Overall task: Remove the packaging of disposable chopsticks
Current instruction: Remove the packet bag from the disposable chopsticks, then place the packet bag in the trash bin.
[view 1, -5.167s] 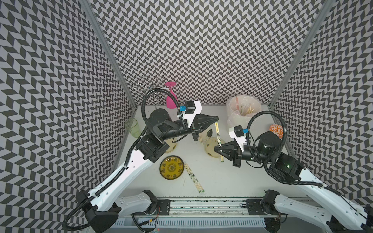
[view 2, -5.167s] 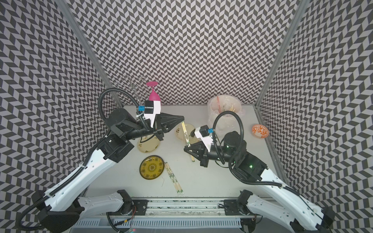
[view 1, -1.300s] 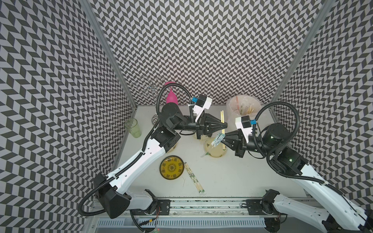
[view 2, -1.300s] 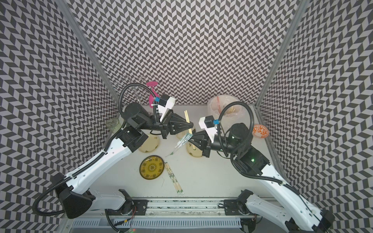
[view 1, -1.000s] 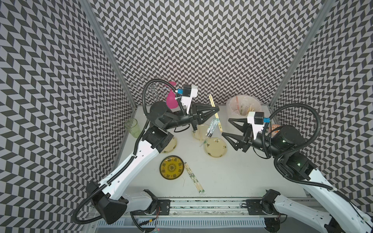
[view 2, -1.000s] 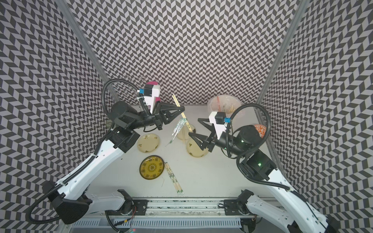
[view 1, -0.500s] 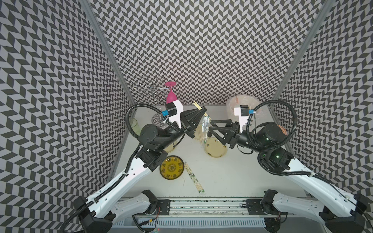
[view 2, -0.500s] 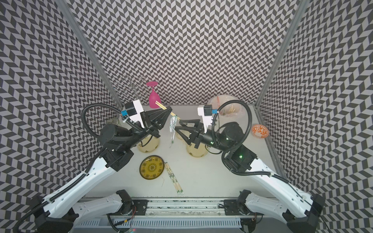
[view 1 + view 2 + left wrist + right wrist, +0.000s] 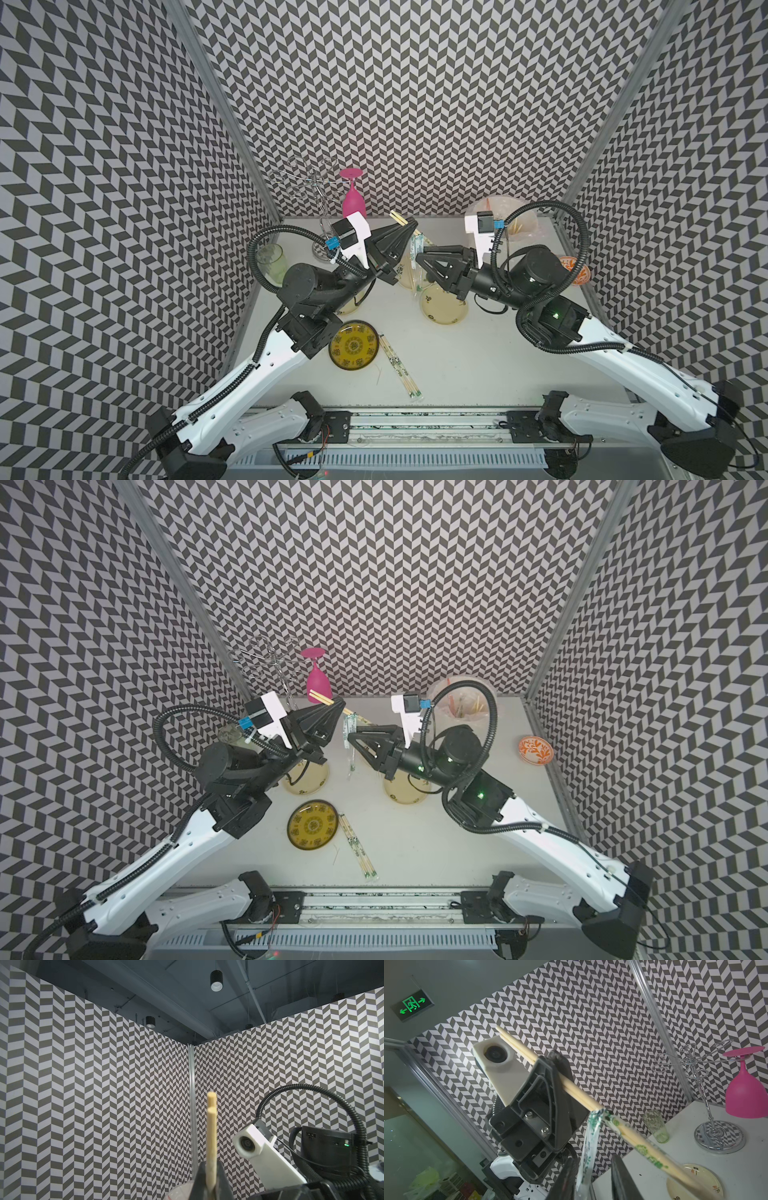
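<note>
1. Near the front edge of the desk (image 9: 478, 365), a wrapped pair (image 9: 401, 368) lies just beside a yellow plate (image 9: 353, 345). Neither arm is near it, so I judge it waits its turn.
2. Over mid-desk, above a pale plate (image 9: 442, 307), the left hand (image 9: 409, 224) is clamped on the bare end of the disposable chopsticks (image 9: 581, 1094) and holds them aslant in the air. The packaging (image 9: 588, 1142) is torn open. Part of it sheathes the half of the sticks away from that hand, and a loose strip dangles.
3. The right hand (image 9: 591, 1180) has its jaws apart with the strip between them, not yet pinched. The step, I judge, is seizing the strip. Next it should pinch firmly, then pull along the sticks, away from the left hand, so the sleeve slides off rather than tears.
4. Open desk lies toward the right edge, up to an orange bowl (image 9: 535, 750), with a bag-lined tub (image 9: 523, 216) in the far right corner. The far left corner is crowded with a green tumbler (image 9: 272, 257), a wire rack (image 9: 309, 183) and a pink glass (image 9: 352, 201).
</note>
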Tool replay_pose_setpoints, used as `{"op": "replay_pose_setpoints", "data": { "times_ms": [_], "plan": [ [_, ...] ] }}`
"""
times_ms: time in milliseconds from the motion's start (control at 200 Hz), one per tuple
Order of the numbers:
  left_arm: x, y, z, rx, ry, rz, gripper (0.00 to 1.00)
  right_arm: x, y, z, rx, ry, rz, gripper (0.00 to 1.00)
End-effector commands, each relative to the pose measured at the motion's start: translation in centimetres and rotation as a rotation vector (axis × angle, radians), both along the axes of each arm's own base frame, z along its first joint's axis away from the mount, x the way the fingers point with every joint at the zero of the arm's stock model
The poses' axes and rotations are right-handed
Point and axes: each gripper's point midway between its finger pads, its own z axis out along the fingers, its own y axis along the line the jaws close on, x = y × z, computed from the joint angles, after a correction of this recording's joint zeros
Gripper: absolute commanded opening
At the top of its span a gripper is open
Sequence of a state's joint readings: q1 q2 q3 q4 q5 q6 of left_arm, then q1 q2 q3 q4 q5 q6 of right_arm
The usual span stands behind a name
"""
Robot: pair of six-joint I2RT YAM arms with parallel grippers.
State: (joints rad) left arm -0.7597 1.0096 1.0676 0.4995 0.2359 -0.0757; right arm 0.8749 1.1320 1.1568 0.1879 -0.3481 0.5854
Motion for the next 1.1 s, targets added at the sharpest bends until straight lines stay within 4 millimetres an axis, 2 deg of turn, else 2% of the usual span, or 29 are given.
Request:
{"op": "replay_pose_setpoints", "data": {
  "times_ms": [0, 55, 90, 245, 335, 451, 576, 736, 951, 1096],
  "plan": [
    [-0.3, 0.3, 0.3, -0.005, -0.023, 0.019, 0.0, -0.8, -0.1, 2.2, 0.064, -0.036, 0.03, 0.33],
    [-0.2, 0.3, 0.2, 0.003, -0.024, 0.027, 0.0, -1.1, 0.2, 2.3, 0.066, -0.045, 0.054, 0.35],
    [-0.2, 0.3, 0.2, 0.004, -0.025, 0.028, 0.0, -1.2, 0.4, 2.3, 0.064, -0.043, 0.066, 0.32],
    [-0.5, 0.7, 0.6, -0.003, -0.043, 0.037, 0.0, -0.6, 0.6, 1.9, 0.045, -0.025, 0.047, 0.0],
    [-0.5, 1.2, 0.7, -0.008, -0.048, 0.069, 0.0, 0.1, -0.1, 1.6, 0.034, -0.009, -0.017, 0.0],
    [-0.8, 3.1, 1.7, -0.057, -0.061, 0.13, 0.0, 1.3, -1.4, 0.8, -0.012, 0.004, -0.125, 0.0],
    [-2.1, 5.4, 3.8, -0.13, -0.105, 0.171, 0.0, 4.0, -4.3, -1.4, -0.099, 0.05, -0.315, 0.0],
    [-3.7, 6.9, 5.7, -0.182, -0.145, 0.159, 0.0, 7.2, -9.1, -3.6, -0.14, 0.106, -0.447, 0.0],
    [-5.0, 7.7, 6.2, -0.203, -0.154, 0.13, 0.0, 10.5, -14.2, -3.0, -0.211, 0.066, -0.638, 0.0],
    [-4.7, 7.8, 5.5, -0.19, -0.135, 0.144, 0.0, 14.3, -18.4, -3.3, -0.294, 0.098, -0.834, 0.0]
  ]
}}
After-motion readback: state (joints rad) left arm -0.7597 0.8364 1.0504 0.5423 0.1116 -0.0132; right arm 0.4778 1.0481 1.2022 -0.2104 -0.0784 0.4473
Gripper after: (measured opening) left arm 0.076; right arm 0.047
